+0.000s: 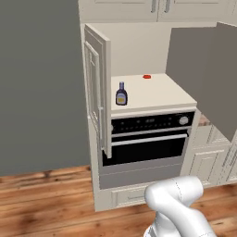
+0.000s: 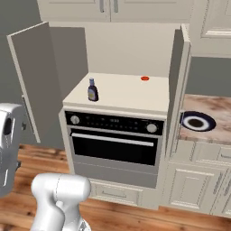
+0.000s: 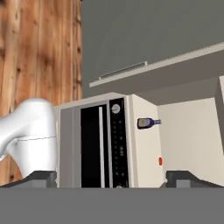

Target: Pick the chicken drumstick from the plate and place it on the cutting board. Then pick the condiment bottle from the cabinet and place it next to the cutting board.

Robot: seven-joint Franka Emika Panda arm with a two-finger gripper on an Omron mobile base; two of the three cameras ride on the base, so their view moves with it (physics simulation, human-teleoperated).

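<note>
The gripper (image 3: pixel 111 178) stands wide open, its two dark tips far apart at the bottom of the hand view, with nothing between them and nothing touched. It looks, rolled on its side, toward the open cabinet (image 1: pixel 152 95).

One bottle (image 1: pixel 121 94) stands upright on the cabinet's cream shelf, near the front edge and toward the left door (image 1: pixel 98 88). One small red disc (image 1: pixel 146 77) lies farther back on the same shelf, well apart from the bottle. Both cabinet doors are swung open, two in all; the right door (image 1: pixel 208 69) hangs out to the side.

One black oven (image 1: pixel 148 136) sits directly under the shelf, with one grey bar handle and two knobs on its panel.

In the right base view, one plate (image 2: pixel 197 121) rests on the marbled counter (image 2: pixel 216 108) to the right of the cabinet, partly hidden behind the open door. Whether anything lies on the plate cannot be told.
</note>
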